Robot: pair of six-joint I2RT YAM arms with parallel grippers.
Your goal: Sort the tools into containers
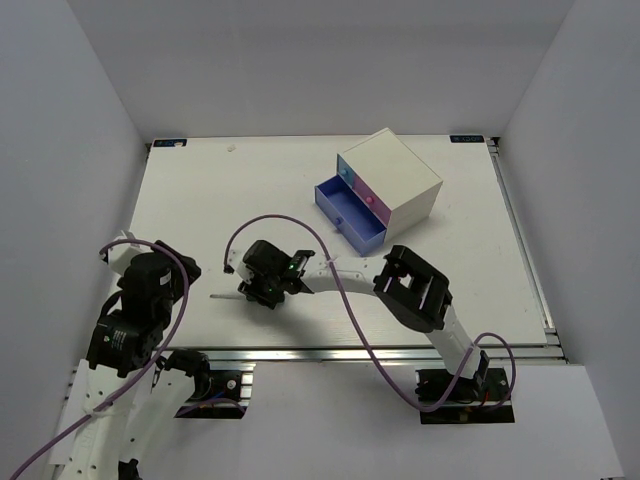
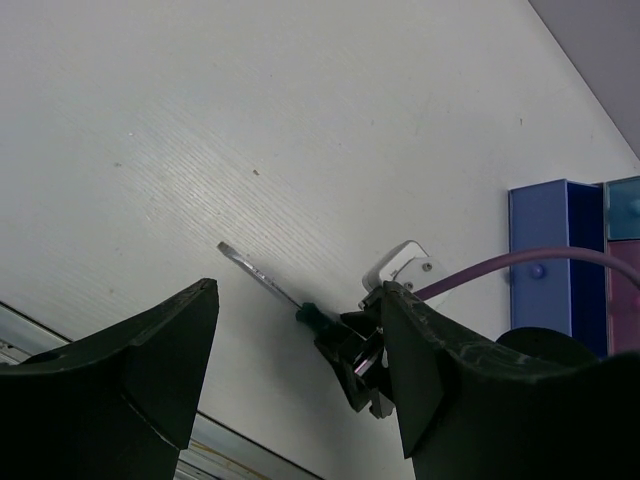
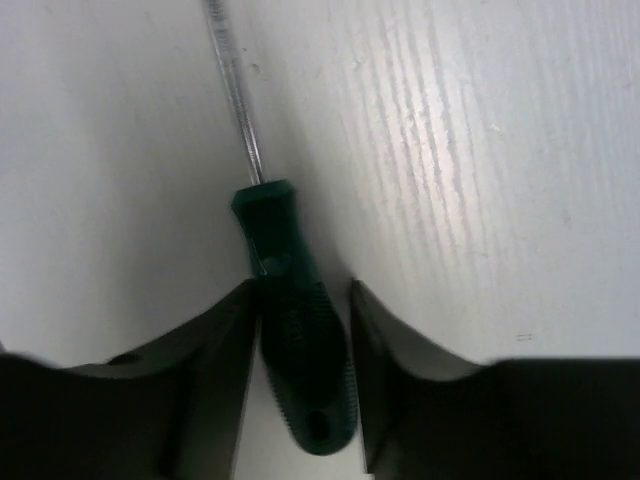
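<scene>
**Top view.** The white cube cabinet [image 1: 400, 180] stands on the table [image 1: 200, 190] with its drawer face turned toward the arms. Its blue drawer [image 1: 350, 215] is pulled fully out of that face. The part of the interior that shows is plain blue floor and walls. Beside the blue drawer, a pink drawer [image 1: 370, 200] with a small round knob sits flush in the cabinet, and so does a small teal front [image 1: 346, 171]. What these two hold is hidden.

**Right wrist view.** The green-handled screwdriver [image 3: 295, 330] lies flat on the table, well apart from the cabinet on its drawer side, with its silver shaft pointing away from the cabinet. The right gripper [image 3: 298, 287] is lowered over the handle with its jaws partly drawn in and one finger [image 3: 200, 390] on each side. One finger looks to be against the handle and the other is just beside it. Whether the handle is truly clamped cannot be told.

**Left wrist view.** The left gripper [image 2: 298, 292] is farther from the cabinet than the screwdriver, with its jaws spread wide and nothing between them. A purple cable [image 2: 520, 265] crosses in front of the blue drawer.
</scene>
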